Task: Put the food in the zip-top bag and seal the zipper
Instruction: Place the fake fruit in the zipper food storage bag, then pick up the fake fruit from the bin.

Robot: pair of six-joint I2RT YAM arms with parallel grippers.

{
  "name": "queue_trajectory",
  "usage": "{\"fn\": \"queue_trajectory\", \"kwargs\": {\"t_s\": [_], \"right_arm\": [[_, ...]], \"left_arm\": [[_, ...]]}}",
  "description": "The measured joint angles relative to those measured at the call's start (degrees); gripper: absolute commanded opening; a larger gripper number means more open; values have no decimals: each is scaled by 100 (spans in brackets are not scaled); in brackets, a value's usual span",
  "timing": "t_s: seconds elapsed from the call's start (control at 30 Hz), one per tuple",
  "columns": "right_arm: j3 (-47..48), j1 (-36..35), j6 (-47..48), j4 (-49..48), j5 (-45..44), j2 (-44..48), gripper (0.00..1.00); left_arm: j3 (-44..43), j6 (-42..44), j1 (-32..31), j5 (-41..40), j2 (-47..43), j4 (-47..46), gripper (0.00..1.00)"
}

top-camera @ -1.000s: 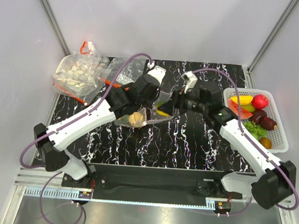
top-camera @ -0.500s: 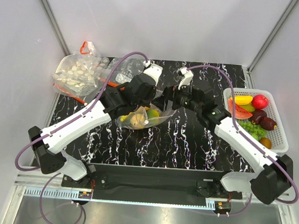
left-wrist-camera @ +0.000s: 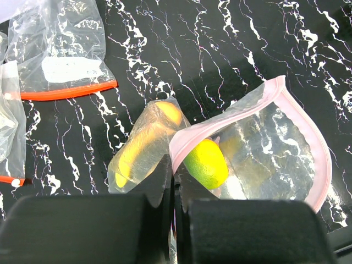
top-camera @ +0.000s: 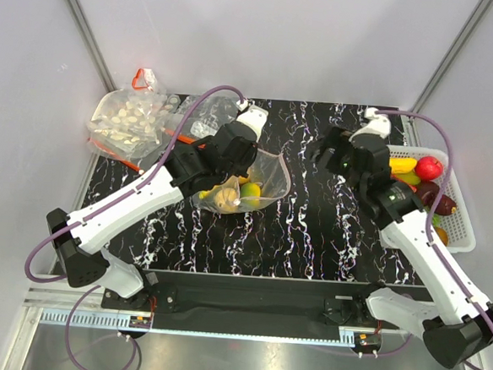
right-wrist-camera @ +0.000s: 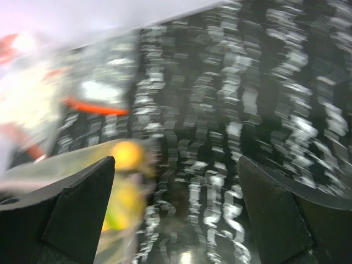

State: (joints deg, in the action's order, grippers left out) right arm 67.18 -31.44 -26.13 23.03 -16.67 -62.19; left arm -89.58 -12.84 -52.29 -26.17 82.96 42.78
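The zip-top bag [top-camera: 268, 176] is a clear floppy bag lying mid-table with its mouth gaping to the right. Its zipper [left-wrist-camera: 316, 148] shows as a pale pink strip round the mouth. My left gripper [left-wrist-camera: 175, 176] is shut on that strip at the far left corner. Inside lie a yellow-green fruit [left-wrist-camera: 206, 162] and a yellow-orange piece [left-wrist-camera: 144, 147]. More food sits in the white basket [top-camera: 463, 238]: a red apple [top-camera: 429, 167], a banana [top-camera: 398, 164] and dark purple pieces [top-camera: 436, 198]. My right gripper [top-camera: 329, 153] hangs open and empty between bag and basket; its wrist view is blurred.
A dotted clear bag [top-camera: 128, 122] with red-orange strips lies at the back left. A smaller clear bag [left-wrist-camera: 60, 55] with an orange strip lies next to it. Grey walls close in the back and both sides.
My right gripper has opened wide and drawn back from the bag's mouth to the right, toward the basket. The yellow-green fruit now lies in the bag. The left arm shifted slightly, then held.
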Motion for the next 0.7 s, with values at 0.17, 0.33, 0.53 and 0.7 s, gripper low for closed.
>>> {"fn": "queue_trajectory", "kwargs": {"t_s": [0.17, 0.33, 0.53, 0.7], "right_arm": [[-55, 1244, -356, 828, -459, 37, 100], [-225, 2227, -531, 1353, -686, 151, 100], [-238, 3097, -669, 1989, -1309, -262, 100], [-391, 3657, -737, 2190, -1635, -730, 100]], "left_arm": [[0, 0, 0, 2, 0, 0, 0], [0, 0, 0, 4, 2, 0, 0], [0, -2, 0, 37, 0, 0, 0], [0, -4, 0, 96, 2, 2, 0]]}}
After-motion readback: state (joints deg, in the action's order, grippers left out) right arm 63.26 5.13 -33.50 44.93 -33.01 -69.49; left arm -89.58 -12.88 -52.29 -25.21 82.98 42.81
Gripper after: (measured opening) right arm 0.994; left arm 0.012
